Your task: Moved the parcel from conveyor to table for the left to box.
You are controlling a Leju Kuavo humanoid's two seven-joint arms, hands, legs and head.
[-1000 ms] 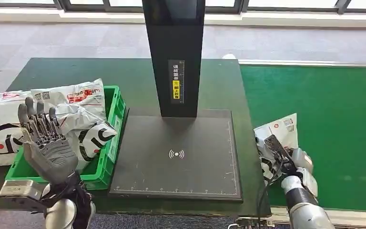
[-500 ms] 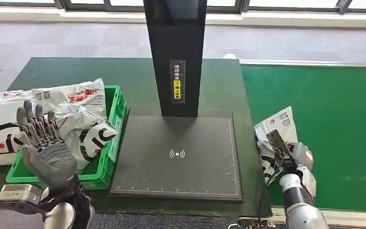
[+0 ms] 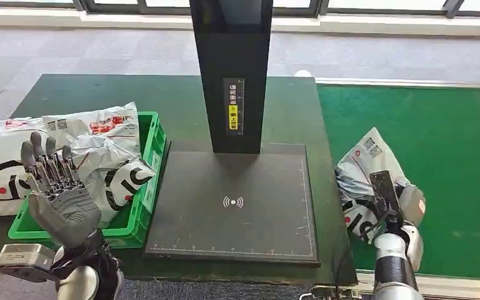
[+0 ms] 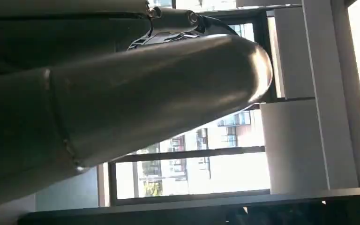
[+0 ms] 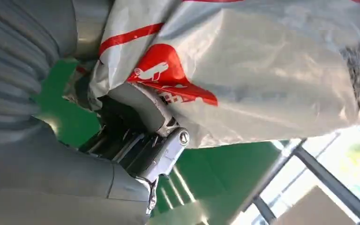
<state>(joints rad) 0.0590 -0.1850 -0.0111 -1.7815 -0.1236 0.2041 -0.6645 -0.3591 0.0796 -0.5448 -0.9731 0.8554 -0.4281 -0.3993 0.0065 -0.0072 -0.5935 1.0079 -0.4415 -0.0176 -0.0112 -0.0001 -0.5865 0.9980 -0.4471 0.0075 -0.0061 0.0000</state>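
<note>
The black upright column (image 3: 231, 69) carries a narrow vertical label (image 3: 232, 106) of Chinese characters, light on dark above and dark on yellow below, too small to read; the black scanner pad (image 3: 232, 206) bears a white wireless-wave sign (image 3: 232, 202); the parcel (image 5: 243, 70) shows a rounded red patch with a small white figure; its print is unreadable

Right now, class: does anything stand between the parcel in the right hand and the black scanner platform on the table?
Nothing visible does. The right hand holds the parcel over the green conveyor, beside the platform, whose near surface is bare.
</note>
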